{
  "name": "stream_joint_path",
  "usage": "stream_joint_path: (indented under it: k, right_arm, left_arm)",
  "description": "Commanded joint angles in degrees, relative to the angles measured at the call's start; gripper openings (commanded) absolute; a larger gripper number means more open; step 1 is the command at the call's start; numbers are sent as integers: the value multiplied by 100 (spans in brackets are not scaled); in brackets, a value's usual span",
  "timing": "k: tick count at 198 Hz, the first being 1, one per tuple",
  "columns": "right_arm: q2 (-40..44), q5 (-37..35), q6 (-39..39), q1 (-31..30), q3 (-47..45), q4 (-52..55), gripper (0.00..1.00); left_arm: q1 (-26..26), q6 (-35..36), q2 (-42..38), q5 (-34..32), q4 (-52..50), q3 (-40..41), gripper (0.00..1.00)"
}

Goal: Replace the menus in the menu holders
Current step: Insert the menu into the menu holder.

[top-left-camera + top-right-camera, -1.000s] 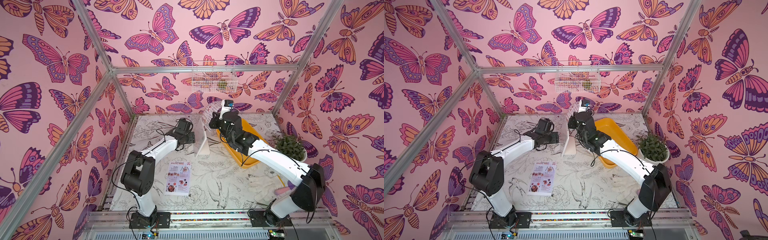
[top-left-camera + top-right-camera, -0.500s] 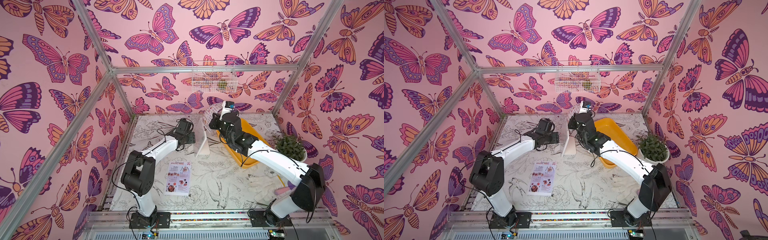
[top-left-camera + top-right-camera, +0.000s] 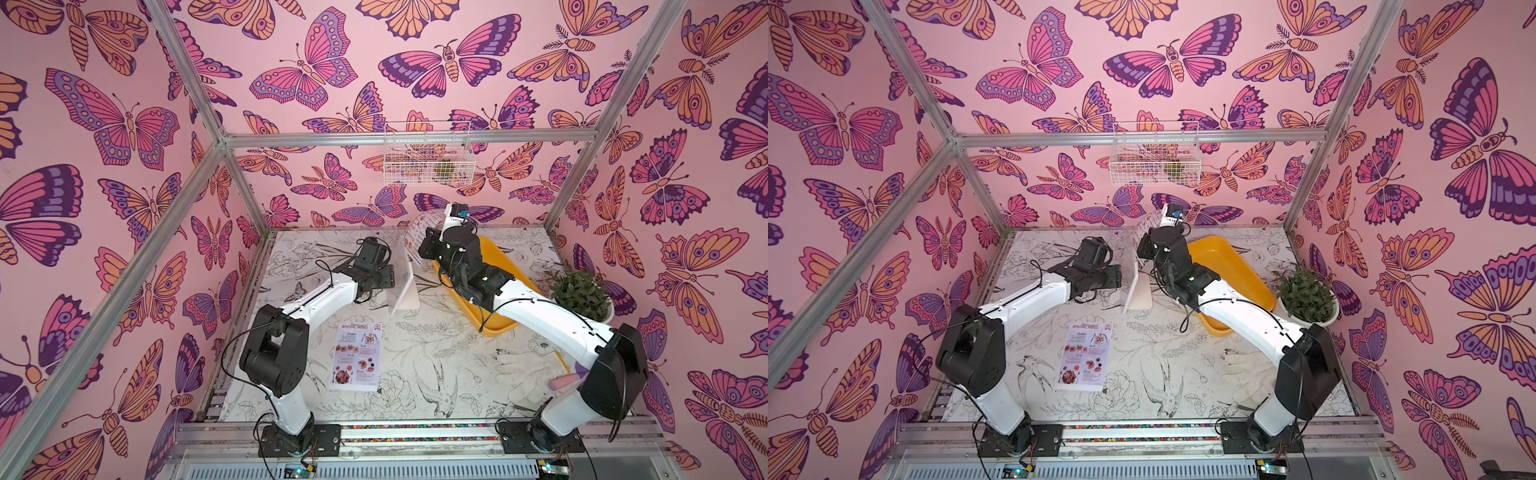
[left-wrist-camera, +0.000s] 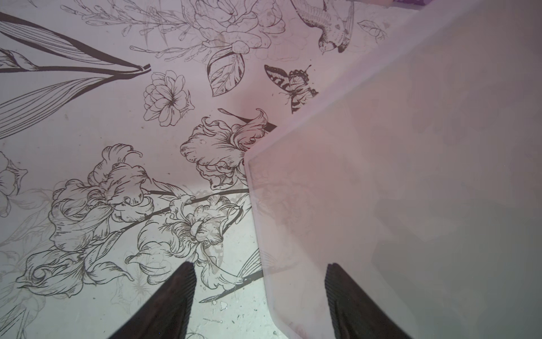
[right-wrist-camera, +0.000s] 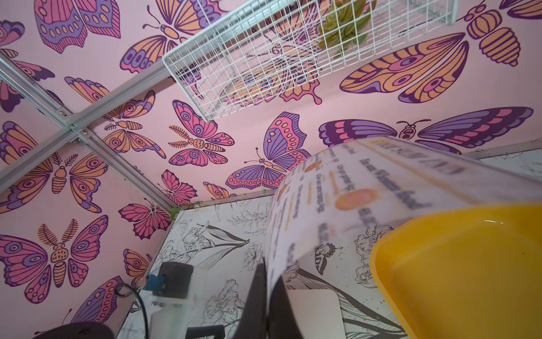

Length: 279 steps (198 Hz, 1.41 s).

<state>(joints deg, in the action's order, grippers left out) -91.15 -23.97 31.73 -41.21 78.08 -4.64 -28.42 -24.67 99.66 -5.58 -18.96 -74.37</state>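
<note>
While the R gripper (image 5: 264, 273) is clamped shut on the curled menu sheet (image 5: 352, 187), holding it in the air above the acrylic holder (image 3: 405, 286) & beside the yellow tray (image 3: 1225, 257), the L gripper (image 4: 258, 267) has its jaws apart w/ the holder's edge between them. Can't tell if they touch it. The "SPECIAL MENU" sheet (image 3: 356, 356) lies flat on the table (image 3: 415, 374), apart from the holder.

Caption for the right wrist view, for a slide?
Right gripper pinches a curled menu near the tray, wire basket on the wall behind.
</note>
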Motion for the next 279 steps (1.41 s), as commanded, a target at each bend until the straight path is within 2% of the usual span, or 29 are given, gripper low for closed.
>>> stream_joint_path:
  k: [1, 62, 123, 169, 279]
  right_arm:
    - [-145, -11, 63, 33, 109, 4, 0]
    - [-310, -158, 104, -15, 176, -18, 0]
    - [-351, -431, -84, -109, 317, 48, 0]
    - [-466, -359, -253, -106, 646, 325, 0]
    - [-720, -451, 44, -117, 936, 689, 0]
  left_arm:
    - [-75, -12, -176, -48, -310, 122, 72]
    - [-254, -99, -338, 117, -327, 324, 72]
    - [-392, -155, -236, 226, -319, 209, 71]
    - [-400, -188, -209, 229, -323, 136, 71]
    - [-562, -450, -157, 86, -222, 117, 71]
